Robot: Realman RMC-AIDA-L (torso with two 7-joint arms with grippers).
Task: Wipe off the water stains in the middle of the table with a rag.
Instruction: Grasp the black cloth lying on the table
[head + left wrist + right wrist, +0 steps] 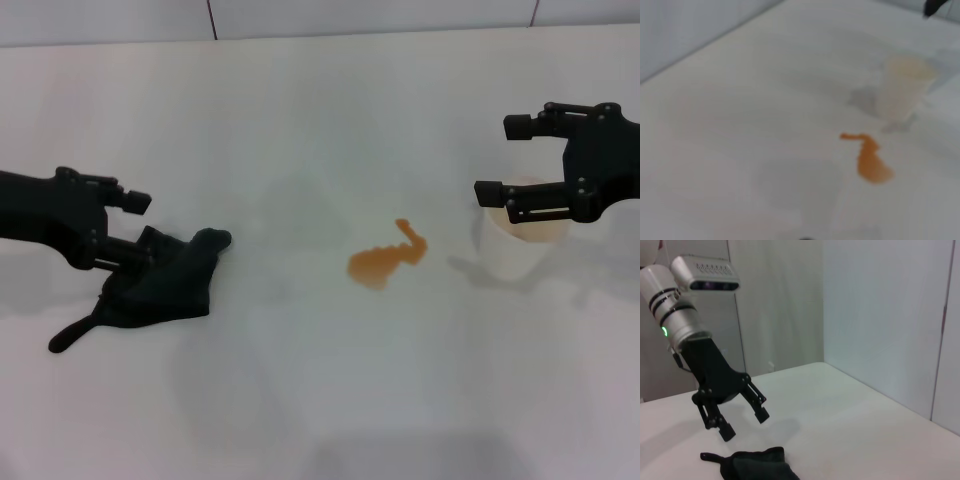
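A white paper cup [518, 243] stands upright on the right of the white tabletop [300, 400]; its contents cannot be made out. The right hand [497, 158] hovers over the cup, fingers spread wide and pointing left. Left of the cup, near the middle, lies the orange water stains [385, 260] blotch, apart from everything. At the left, the dark rag [160, 288] lies crumpled with its narrow tail toward the near edge. The left hand [140, 228] is angled down at the rag's far-left edge, fingers spread, holding nothing.
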